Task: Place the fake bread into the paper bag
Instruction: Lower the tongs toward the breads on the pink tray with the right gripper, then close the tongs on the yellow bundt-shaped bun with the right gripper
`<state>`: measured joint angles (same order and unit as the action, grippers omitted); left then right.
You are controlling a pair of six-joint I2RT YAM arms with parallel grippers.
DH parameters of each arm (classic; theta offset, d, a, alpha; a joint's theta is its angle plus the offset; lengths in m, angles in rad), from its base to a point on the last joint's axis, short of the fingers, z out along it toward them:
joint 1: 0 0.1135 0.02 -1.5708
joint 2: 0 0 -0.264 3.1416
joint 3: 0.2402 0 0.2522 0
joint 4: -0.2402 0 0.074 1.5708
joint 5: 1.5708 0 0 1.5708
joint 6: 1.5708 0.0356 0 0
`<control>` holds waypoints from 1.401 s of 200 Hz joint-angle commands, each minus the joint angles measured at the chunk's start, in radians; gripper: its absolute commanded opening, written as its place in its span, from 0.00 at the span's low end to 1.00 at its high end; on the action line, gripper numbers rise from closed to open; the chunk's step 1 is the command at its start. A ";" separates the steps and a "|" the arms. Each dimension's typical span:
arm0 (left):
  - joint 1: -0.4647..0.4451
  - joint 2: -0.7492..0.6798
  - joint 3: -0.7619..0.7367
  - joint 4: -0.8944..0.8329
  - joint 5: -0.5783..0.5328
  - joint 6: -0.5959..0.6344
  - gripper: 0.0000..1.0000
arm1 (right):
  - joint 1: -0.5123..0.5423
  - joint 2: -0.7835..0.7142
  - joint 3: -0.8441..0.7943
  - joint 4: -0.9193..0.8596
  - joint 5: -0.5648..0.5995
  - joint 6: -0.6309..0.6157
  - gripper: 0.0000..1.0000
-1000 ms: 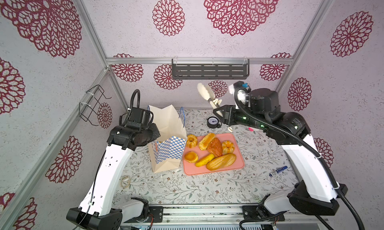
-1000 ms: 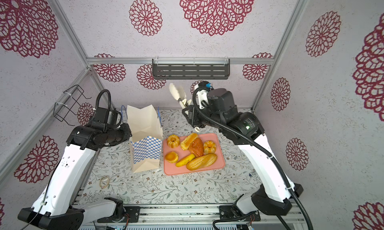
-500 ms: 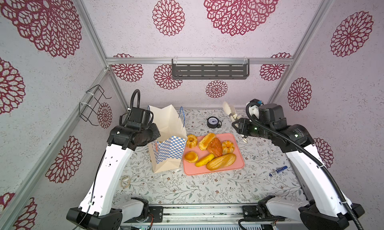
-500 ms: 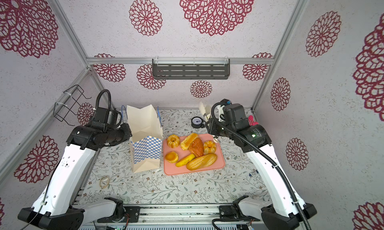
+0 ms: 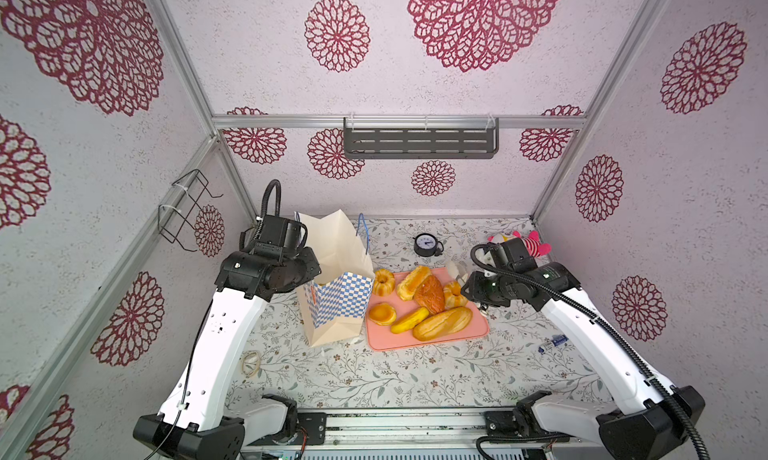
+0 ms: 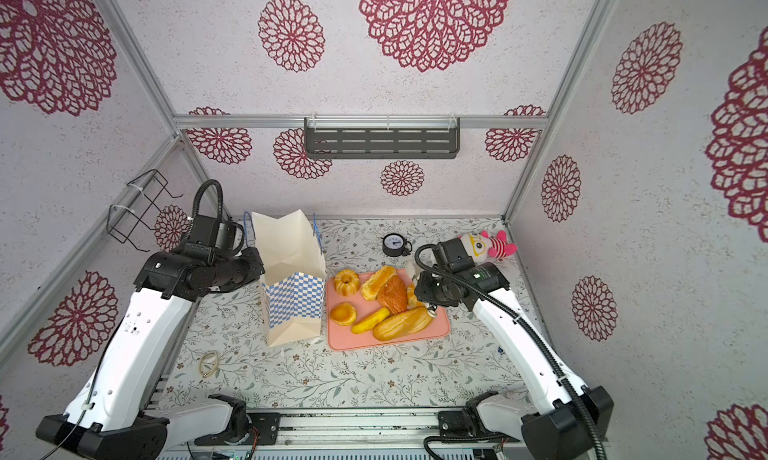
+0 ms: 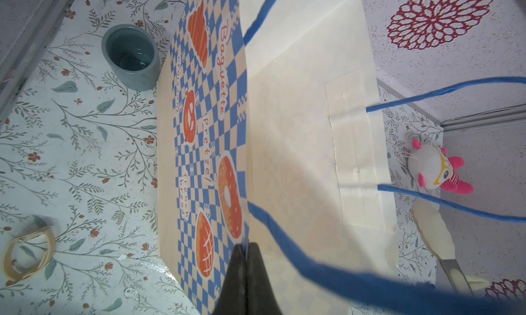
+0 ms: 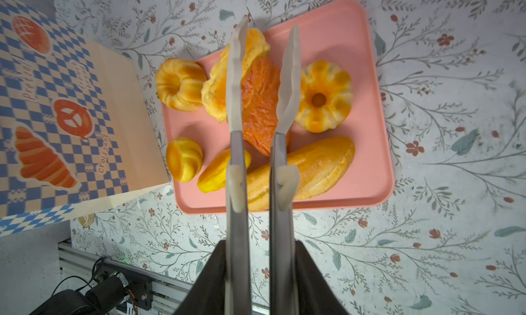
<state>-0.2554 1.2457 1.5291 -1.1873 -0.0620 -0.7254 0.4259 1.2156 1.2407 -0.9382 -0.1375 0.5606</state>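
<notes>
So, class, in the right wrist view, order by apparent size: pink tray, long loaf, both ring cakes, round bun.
1. pink tray
2. long loaf
3. pale-striped ring cake and plain golden ring cake: close, unranked
4. round bun

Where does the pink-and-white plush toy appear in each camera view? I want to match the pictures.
Top view: plush toy in the far right corner of the table.
Top view: plush toy in that same corner.
Left wrist: plush toy on the table beyond the paper bag.
Right wrist: not in it.
Shared landmark: the paper bag, seen in all four views.
</notes>
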 commanded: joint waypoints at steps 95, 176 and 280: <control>-0.002 0.008 -0.015 0.058 0.017 0.007 0.00 | -0.188 0.024 -0.119 -0.003 -0.059 -0.062 0.42; -0.002 0.005 -0.025 0.061 0.019 0.010 0.00 | -0.196 0.095 -0.119 0.031 -0.078 -0.091 0.43; -0.002 0.003 -0.026 0.063 0.017 0.009 0.00 | -0.197 0.131 -0.152 0.067 -0.088 -0.099 0.36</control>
<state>-0.2554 1.2510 1.5059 -1.1610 -0.0486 -0.7250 0.2359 1.3468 1.0981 -0.8890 -0.2188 0.4866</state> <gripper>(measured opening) 0.042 0.379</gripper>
